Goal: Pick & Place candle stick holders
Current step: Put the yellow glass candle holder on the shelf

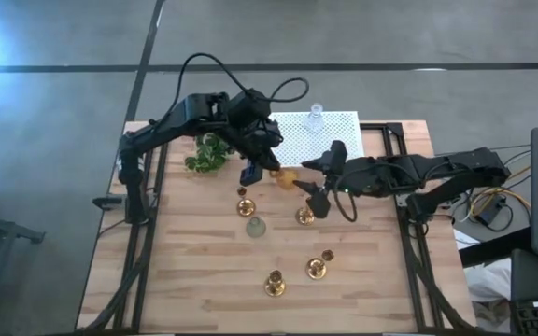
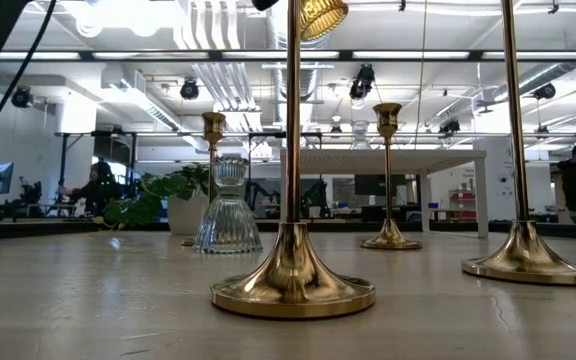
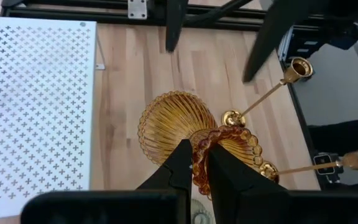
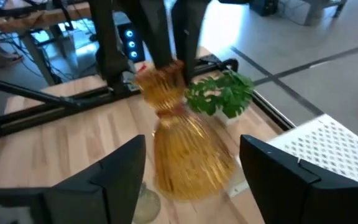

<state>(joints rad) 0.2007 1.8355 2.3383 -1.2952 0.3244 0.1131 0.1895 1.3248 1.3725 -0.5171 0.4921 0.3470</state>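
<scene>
Left gripper: closed narrow on the scalloped rim of the amber glass holder; a rim pinch suits a bulbous body too wide to span.
Amber glass holder position: carried clear of the table, just beside the near edge of the white perforated stand; in the low view only its ribbed underside shows at the top, so it hangs well above the boards.
Right gripper: fingers spread wide, facing the amber holder from the other side, nothing between them; judged ready to receive or steady it.
Clear glass holder: standing on the stand, which suggests the stand is the drop point.
Pale green holder: upright on the table, mid-board.
Gold candlesticks: four upright on the table, apart from one another, not yet moved.
Plant: beside the left arm; keep clear.
</scene>
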